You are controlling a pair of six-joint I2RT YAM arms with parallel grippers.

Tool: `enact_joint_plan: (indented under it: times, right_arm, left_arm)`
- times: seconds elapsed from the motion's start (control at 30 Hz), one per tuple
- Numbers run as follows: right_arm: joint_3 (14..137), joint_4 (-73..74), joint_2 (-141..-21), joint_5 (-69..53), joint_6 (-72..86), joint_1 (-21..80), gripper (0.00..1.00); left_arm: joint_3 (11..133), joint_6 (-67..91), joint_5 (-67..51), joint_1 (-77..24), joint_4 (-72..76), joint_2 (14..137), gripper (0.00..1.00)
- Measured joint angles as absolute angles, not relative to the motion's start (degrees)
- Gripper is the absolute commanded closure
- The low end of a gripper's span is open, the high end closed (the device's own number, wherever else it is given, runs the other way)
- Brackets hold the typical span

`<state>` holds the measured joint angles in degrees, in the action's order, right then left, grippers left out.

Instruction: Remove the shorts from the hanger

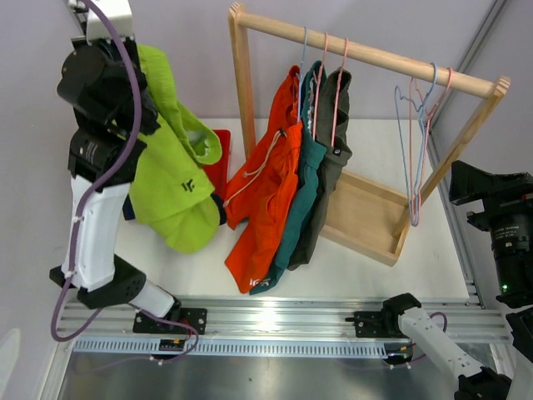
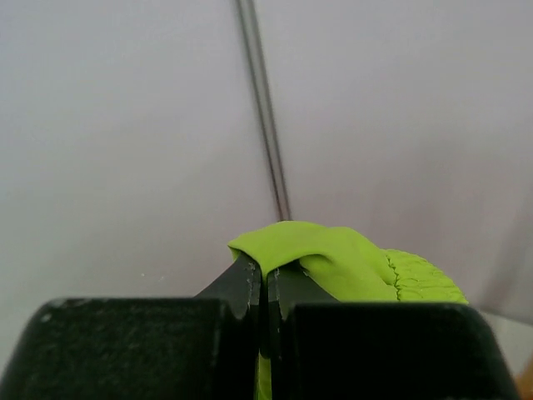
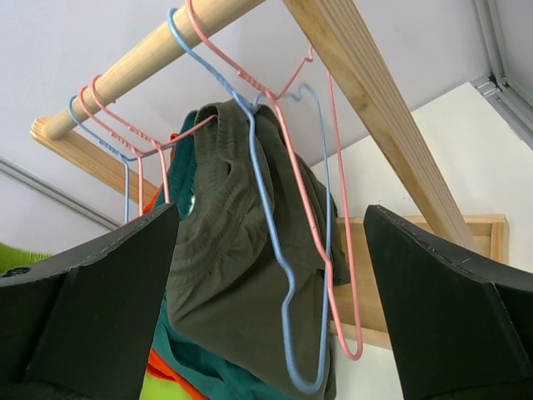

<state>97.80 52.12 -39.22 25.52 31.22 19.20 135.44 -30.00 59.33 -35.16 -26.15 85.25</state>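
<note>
- Left gripper (image 2: 263,287) is clamped on the lime green shorts (image 1: 171,167), lifted over the table's (image 1: 366,267) left edge.
- Right gripper (image 3: 271,275) gapes wide, holding nothing, beside the empty hangers (image 3: 291,250).
- Orange shorts (image 1: 266,192), teal shorts (image 1: 304,179) and dark grey shorts (image 1: 333,142) hang from the wooden rack (image 1: 366,54).

The left arm (image 1: 104,100) hides the left hand and part of the lime green shorts (image 1: 171,167).

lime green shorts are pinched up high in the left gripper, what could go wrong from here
1. The left gripper pinches only a small fold of the lime green shorts; the hanging bulk might pull it free.
2. The empty hangers dangle loosely beside the open right gripper; a reach toward the dark grey shorts could snag them.
3. The orange shorts have a loose drawstring that may catch.
</note>
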Motion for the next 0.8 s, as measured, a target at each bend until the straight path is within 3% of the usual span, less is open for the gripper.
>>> enact_joint_plan:
  times: [0.27, 0.4, 0.43, 0.47, 0.5, 0.53, 0.57, 0.8]
  right_arm:
    - [96.3, 52.1, -37.3, 22.0, 28.8, 19.3, 0.01]
    - [95.2, 50.9, -34.8, 18.4, 27.2, 19.3, 0.01]
    - [94.7, 49.6, -34.2, 16.8, 26.5, 19.3, 0.01]
    - [94.3, 48.2, -33.6, 15.0, 25.9, 19.3, 0.01]
    - [93.8, 46.6, -33.1, 12.1, 25.1, 19.3, 0.01]
    - [93.5, 44.6, -32.8, 9.0, 24.5, 19.2, 0.01]
    - [93.4, 42.6, -32.7, 5.6, 23.8, 19.1, 0.01]
    - [99.2, 31.8, -41.2, -12.8, 22.4, 16.2, 0.01]
  left_arm:
    - [137.9, -7.7, 40.2, -7.0, -36.5, 95.7, 1.0]
    - [135.6, 0.2, 32.2, 0.8, -40.4, 102.3, 1.0]
    - [134.4, 1.6, 30.8, 1.8, -41.3, 103.6, 0.95]
    - [133.3, 2.4, 29.9, 2.2, -41.7, 104.5, 0.57]
    - [131.7, 3.1, 29.1, 2.5, -42.1, 105.5, 0.29]
    - [130.6, 4.1, 28.3, 2.5, -42.9, 106.4, 0.09]
    - [129.8, 5.1, 27.5, 2.5, -43.3, 107.2, 0.01]
    - [120.4, 11.8, 26.2, 1.9, -46.9, 106.4, 0.01]
